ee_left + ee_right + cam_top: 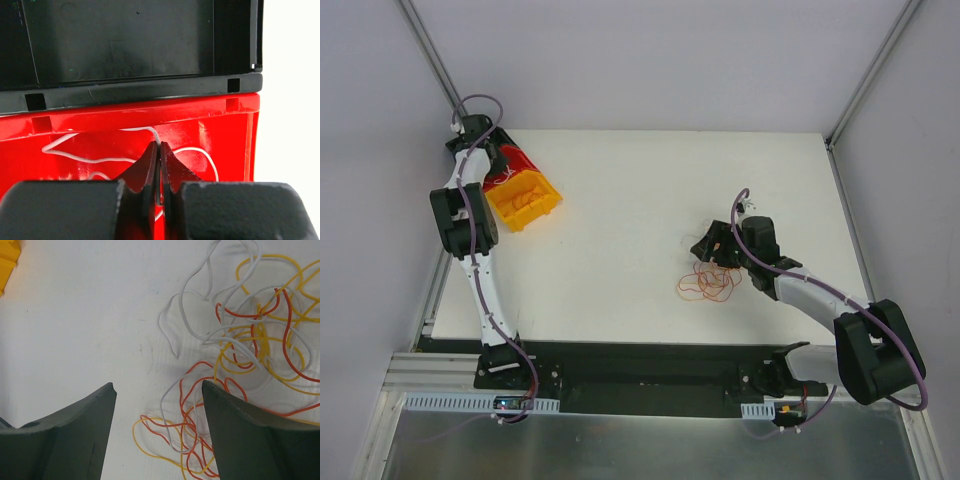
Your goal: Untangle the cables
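Note:
A tangle of thin cables (708, 282) in orange, red, yellow and white lies on the white table right of the middle. In the right wrist view the cables (250, 340) spread to the right and between my fingers. My right gripper (158, 385) is open just above the tangle's edge and holds nothing; it also shows in the top view (715, 250). My left gripper (160, 147) is shut on a white cable (145, 129) that loops inside a red bin (100, 120). In the top view the left gripper (498, 168) is over that red bin (515, 160) at the table's far left.
A yellow bin (525, 200) with orange strands in it stands next to the red bin; its corner shows in the right wrist view (7, 260). A black bin (125, 50) sits behind the red one. The enclosure walls stand close to the table's edges.

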